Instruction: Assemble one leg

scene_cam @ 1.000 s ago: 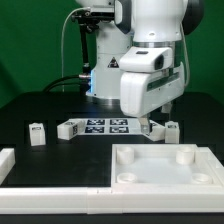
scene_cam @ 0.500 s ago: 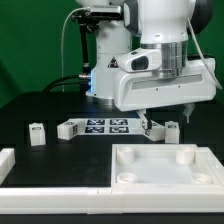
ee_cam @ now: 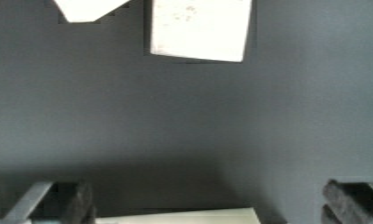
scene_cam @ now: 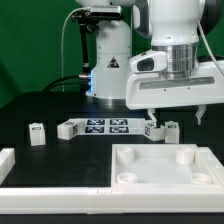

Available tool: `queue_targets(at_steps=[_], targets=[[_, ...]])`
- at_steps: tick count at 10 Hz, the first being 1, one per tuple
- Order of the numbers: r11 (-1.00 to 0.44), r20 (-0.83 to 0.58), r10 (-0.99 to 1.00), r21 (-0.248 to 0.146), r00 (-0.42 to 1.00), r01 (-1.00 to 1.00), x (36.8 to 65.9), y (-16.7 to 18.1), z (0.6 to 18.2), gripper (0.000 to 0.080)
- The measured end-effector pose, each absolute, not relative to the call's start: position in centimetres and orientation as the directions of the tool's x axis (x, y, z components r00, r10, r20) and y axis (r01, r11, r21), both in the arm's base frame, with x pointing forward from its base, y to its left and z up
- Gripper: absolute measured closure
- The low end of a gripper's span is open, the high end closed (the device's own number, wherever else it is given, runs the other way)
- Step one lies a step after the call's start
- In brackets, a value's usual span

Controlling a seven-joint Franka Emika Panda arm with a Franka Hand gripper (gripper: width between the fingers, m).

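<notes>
Several small white legs with marker tags stand on the dark table. One leg (scene_cam: 37, 133) is at the exterior view's left, and two legs (scene_cam: 153, 128) (scene_cam: 172, 129) are close together under the arm. My gripper (scene_cam: 174, 113) hangs in front of those two, open wide and empty, with neither leg between its fingers. In the wrist view my gripper (ee_cam: 204, 203) has both dark fingers (ee_cam: 51, 200) far apart with table and the edge of a white part between them. A white part (ee_cam: 197, 30) and a second one (ee_cam: 87, 8) lie ahead of the gripper.
The marker board (scene_cam: 100, 126) lies behind the middle of the table, with another small white part (scene_cam: 70, 129) at its end. The white square panel (scene_cam: 130, 178) with round corner holes lies in front; its edge (ee_cam: 183, 216) shows in the wrist view. A white L-shaped bar (scene_cam: 20, 170) lies at the front left.
The arm has swung toward the exterior view's right and turned, so both fingers now face the camera, spread in front of the two legs. No part has moved.
</notes>
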State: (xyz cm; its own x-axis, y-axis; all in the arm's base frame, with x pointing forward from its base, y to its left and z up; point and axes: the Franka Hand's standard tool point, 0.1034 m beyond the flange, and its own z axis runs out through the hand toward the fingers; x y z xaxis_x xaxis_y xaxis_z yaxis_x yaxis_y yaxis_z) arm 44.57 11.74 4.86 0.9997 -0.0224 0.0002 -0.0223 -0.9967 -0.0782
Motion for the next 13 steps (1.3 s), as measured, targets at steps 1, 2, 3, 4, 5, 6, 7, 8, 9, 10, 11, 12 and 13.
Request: queue_targets(at_steps=[1, 2, 3, 4, 5, 6, 7, 8, 9, 10, 11, 12, 13], targets=[[-0.997, -0.036, -0.02, -0.073, 0.999, -0.022, 44.4, 11.6, 4.8, 0.0151], [-0.997, -0.04, -0.019, -0.072, 0.999, -0.021, 44.4, 11.6, 4.9, 0.0151], [-0.998, -0.146, -0.008, -0.06, 0.989, -0.017, 43.6, 11.4, 4.9, 0.0151], [-0.998, -0.268, -0.02, -0.052, 0.963, -0.035, 43.8, 11.2, 5.3, 0.0151], [-0.998, -0.325, -0.021, -0.051, 0.945, -0.04, 44.2, 11.4, 5.2, 0.0151], [-0.998, -0.44, -0.016, -0.04, 0.898, -0.038, 43.5, 11.3, 5.2, 0.0151], [-0.999, -0.519, -0.016, -0.035, 0.854, -0.04, 43.6, 11.2, 5.1, 0.0151], [-0.999, -0.567, -0.016, -0.033, 0.824, -0.042, 44.0, 11.1, 4.9, 0.0151], [-0.999, -0.642, -0.011, -0.027, 0.767, -0.037, 43.2, 11.0, 4.9, 0.0151], [-0.999, -0.678, -0.01, -0.026, 0.735, -0.038, 43.4, 10.9, 4.4, 0.0151], [-0.999, -0.683, -0.008, -0.027, 0.73, -0.036, 43.4, 11.1, 3.9, 0.0151], [-0.999, -0.681, -0.008, -0.025, 0.732, -0.034, 43.2, 11.3, 3.7, 0.0151], [-0.999, -0.678, -0.003, -0.025, 0.735, -0.028, 43.0, 11.7, 3.4, 0.0151]])
